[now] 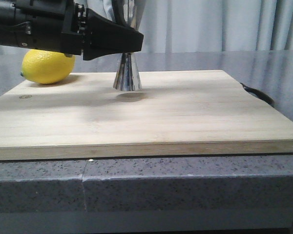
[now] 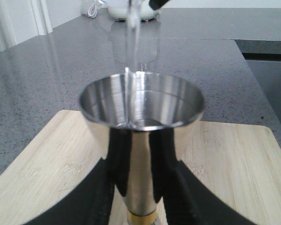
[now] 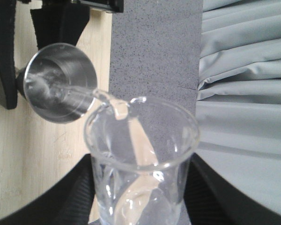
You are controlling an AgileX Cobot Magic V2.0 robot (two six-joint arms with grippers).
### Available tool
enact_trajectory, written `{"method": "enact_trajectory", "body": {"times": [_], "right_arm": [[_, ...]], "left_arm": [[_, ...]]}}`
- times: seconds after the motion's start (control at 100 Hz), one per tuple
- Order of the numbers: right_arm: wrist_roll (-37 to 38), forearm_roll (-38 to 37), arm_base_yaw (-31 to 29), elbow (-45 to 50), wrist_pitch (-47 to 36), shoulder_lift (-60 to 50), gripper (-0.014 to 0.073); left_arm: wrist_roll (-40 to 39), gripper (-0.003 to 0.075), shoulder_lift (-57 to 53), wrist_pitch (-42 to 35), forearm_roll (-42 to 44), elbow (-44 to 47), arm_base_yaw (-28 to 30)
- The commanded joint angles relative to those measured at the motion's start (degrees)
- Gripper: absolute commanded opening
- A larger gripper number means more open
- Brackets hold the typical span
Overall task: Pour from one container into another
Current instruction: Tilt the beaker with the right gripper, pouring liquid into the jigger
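Water (image 2: pixel 131 47) is running in a thin stream from the beaker (image 3: pixel 143 164), which the right gripper (image 3: pixel 140 206) is grasping and tilting, its black fingers (image 3: pixel 70 197) hugging the glass on both sides. Its lip is hanging just above the jigger (image 2: pixel 141 122), and the left gripper (image 2: pixel 136 197) is clamping that steel cup around its waist, holding it lifted over the cutting board (image 1: pixel 185 117) at the centre of the front view. Pouring is underway, I judge, not finished; liquid is pooling in the cup. Room is lying open to the right; a lemon (image 1: pixel 48 66) is sitting at upper left, near the board's edge.
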Motion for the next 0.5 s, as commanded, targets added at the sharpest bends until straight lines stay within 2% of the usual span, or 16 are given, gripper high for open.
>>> {"method": "enact_trajectory", "body": {"times": [0.0, 0.22, 0.49], "right_arm": [[-0.64, -1.41, 0.08, -2.40, -4.40, -1.90, 0.0304], [-0.64, -1.41, 0.08, -2.40, -5.02, -1.90, 0.0304], [-4.08, -1.41, 0.08, -2.40, -5.31, -1.90, 0.0304]], "left_arm": [[-0.05, 0.0187, -2.34, 5.94, -5.63, -1.75, -0.47], [-0.05, 0.0187, -2.34, 5.94, -5.63, -1.75, -0.47], [-0.05, 0.0187, -2.34, 5.94, -5.63, -1.75, -0.47]]}}
